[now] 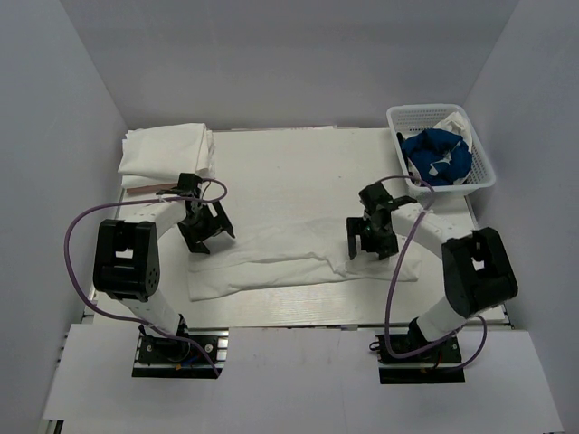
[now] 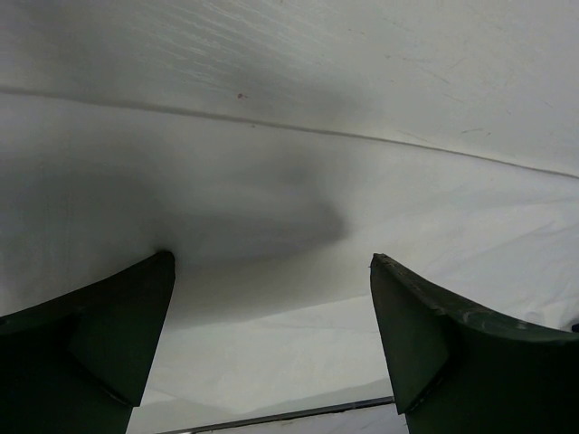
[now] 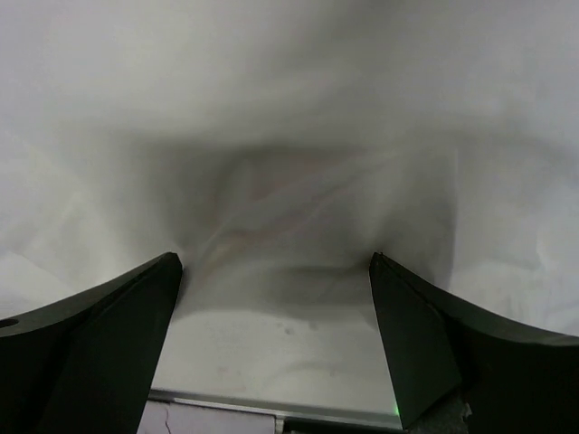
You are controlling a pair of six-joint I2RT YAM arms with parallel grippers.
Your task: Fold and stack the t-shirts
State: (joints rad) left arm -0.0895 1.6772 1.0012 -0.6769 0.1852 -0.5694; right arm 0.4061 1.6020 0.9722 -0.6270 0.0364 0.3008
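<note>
**Both arms poised over the ends of a long white shirt**

A white t-shirt (image 1: 280,258) lies flat on the table (image 1: 289,172) as a long, narrow band. Its long axis runs left to right, toward the near edge. The left gripper (image 1: 210,237) hangs over the band's left end and the right gripper (image 1: 371,246) over its right part, so each arm is nearest its own end. The cloth lies directly below both of them rather than off to a side.

Both grippers are released, with jaws spread wide and nothing between them. The left wrist view shows smooth cloth under the gap and a fold line running across beyond it. The right wrist view shows wrinkled cloth rising between the fingers, with bare table just near of it. Whether the fingertips touch the fabric cannot be told.

The next move looks like a pinch at each end to fold the band across its length. The cloth is thin and limp, so the jaws would have to reach table level to catch it.

A stack of folded white shirts (image 1: 167,152) sits at the far left, close behind the left arm. A white basket (image 1: 484,172) at the far right holds a blue shirt (image 1: 436,155) and some white cloth. The far middle of the table gives the most room for the fold
</note>
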